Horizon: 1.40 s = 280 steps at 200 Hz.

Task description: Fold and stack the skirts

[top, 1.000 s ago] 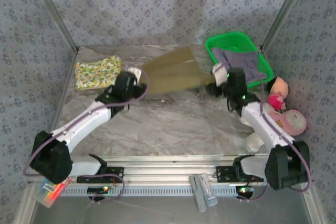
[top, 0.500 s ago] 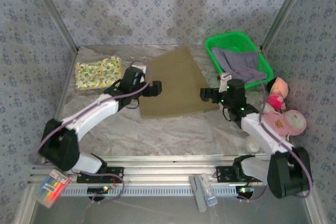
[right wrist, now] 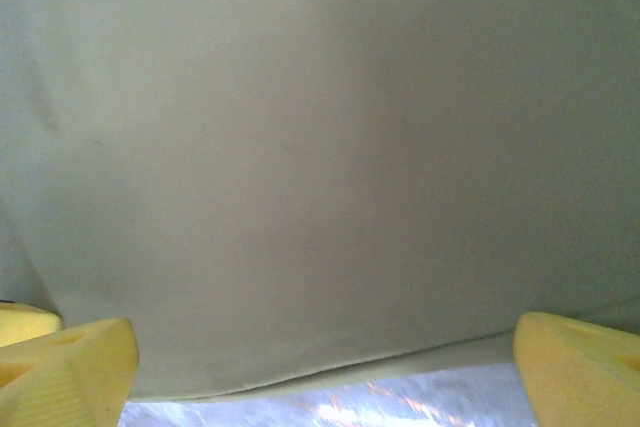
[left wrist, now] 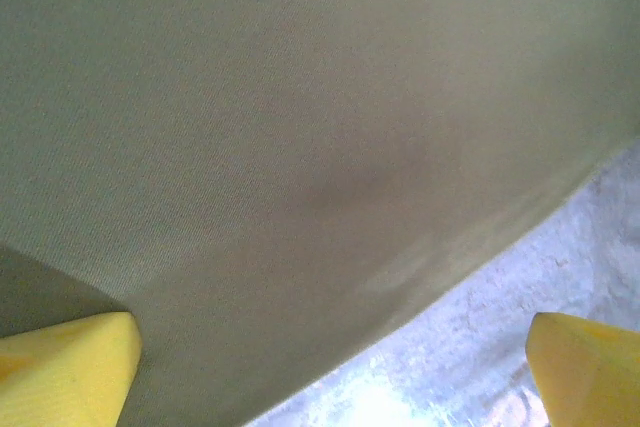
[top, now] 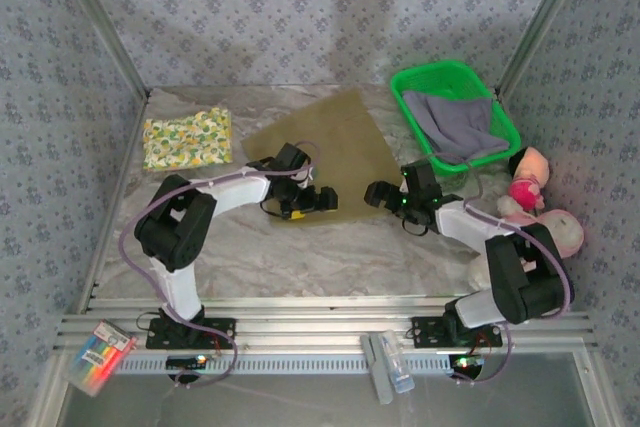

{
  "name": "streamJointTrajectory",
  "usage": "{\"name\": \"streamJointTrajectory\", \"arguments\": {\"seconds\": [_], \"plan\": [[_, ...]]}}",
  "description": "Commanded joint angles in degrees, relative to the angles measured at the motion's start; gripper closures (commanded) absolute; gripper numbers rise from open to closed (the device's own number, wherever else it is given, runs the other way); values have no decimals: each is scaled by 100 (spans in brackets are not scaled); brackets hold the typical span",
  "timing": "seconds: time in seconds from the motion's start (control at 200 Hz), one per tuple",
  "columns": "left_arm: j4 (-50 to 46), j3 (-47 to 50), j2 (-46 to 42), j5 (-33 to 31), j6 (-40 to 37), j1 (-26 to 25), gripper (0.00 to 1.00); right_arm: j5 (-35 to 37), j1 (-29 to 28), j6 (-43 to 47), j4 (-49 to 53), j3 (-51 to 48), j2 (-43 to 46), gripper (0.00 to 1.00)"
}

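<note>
olive skirt [top: 330, 137] | spread flat | left gripper [top: 322, 199], right gripper [top: 373, 194] wide (near hem)

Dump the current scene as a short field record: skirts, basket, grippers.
olive-khaki cloth skirt: spread flat, table centre
yellow-green fruit-print skirt: folded, far left
grey-lavender skirt: lying in green plastic basket, far right
left gripper: open, at olive skirt's near edge
right gripper: open, at the same near edge, right end
stack: not yet started
</note>
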<state>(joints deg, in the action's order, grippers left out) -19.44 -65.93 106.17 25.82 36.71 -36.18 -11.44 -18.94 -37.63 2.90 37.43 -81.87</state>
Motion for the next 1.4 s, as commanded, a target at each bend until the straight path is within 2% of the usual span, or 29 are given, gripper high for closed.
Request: {"name": "streamJointTrajectory", "arguments": {"seconds": [0.0, 0.235, 0.355, 0.535, 0.655, 0.785, 1.009, 1.169, 1.394], "plan": [[-544, 132, 19, 506, -82, -153, 0, -11, -40, -333, 1045, 22, -27, 2], [-544, 195, -53, 483, -111, -212, 1, 201, 86, -615, 1435, -150, 235, 2], [-699, 147, -101, 184, -152, -205, 0, 240, 162, -863, 1341, -147, 357, 4], [-302, 491, -1025, -22, -70, -186, 0, 577, 254, -1219, 1839, -300, 1141, 4], [-128, 825, -1557, -650, 210, -174, 0, 327, 757, -1310, 2081, -398, 1357, 10], [-166, 1002, -1717, -1262, 591, -152, 0, -450, 1297, -1438, 1696, -480, 1165, 23], [-348, 1210, -1856, -1273, 922, 5, 0, -569, 1384, -1475, 1412, -290, 700, 35], [-695, 1396, -2040, -1273, 1241, 119, 0, -145, 1401, -1538, 1213, -266, 642, 46], [-912, 1876, -2592, -1191, 1884, 252, 0, 9, 1452, -1432, 1049, -168, 387, 52]]}}
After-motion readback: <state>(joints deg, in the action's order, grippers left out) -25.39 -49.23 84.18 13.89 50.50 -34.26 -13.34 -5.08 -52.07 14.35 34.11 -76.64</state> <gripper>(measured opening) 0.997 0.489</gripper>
